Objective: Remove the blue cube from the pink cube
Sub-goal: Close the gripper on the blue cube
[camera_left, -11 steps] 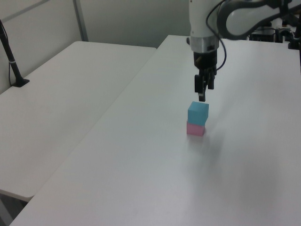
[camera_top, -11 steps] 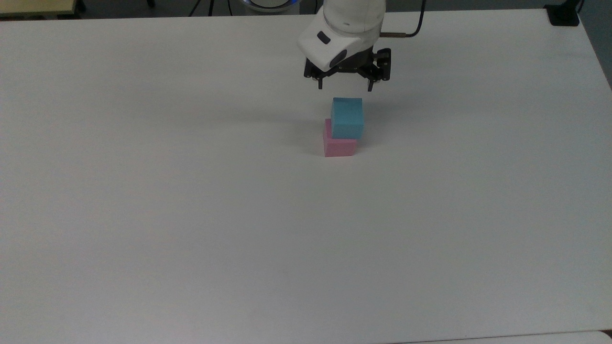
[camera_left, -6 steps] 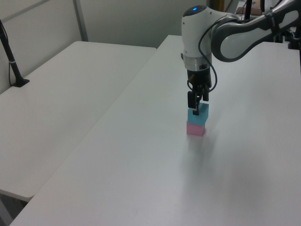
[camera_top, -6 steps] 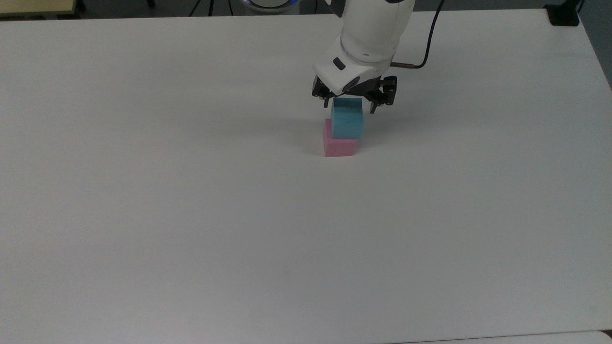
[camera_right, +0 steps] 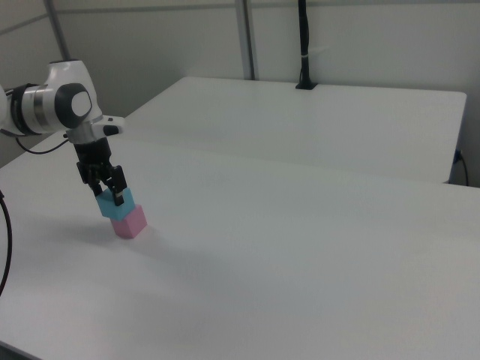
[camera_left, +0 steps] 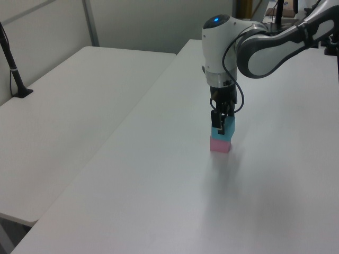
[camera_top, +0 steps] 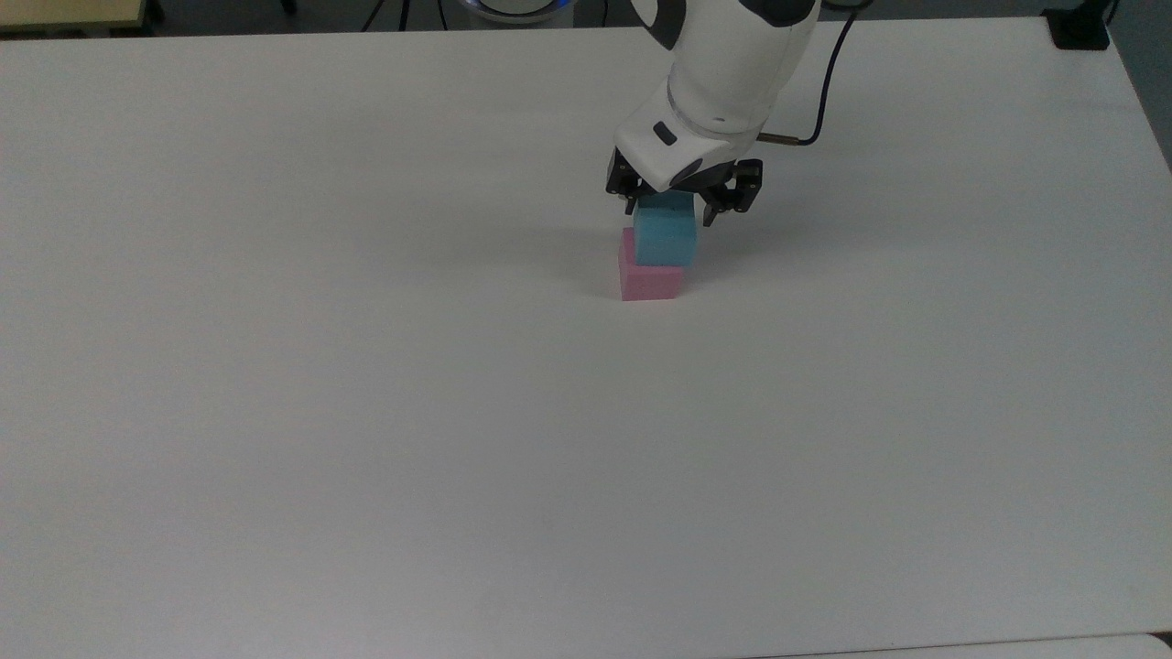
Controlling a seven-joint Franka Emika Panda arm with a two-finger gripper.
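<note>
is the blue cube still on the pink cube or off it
On it. The blue cube sits on top of the pink cube, shifted toward the top view's right. The tool straddles the blue cube, fingers either side.

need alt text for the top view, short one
A white robot arm's end effector straddles a blue cube stacked on a pink cube, fingers open on either side, on a plain white table.
</note>
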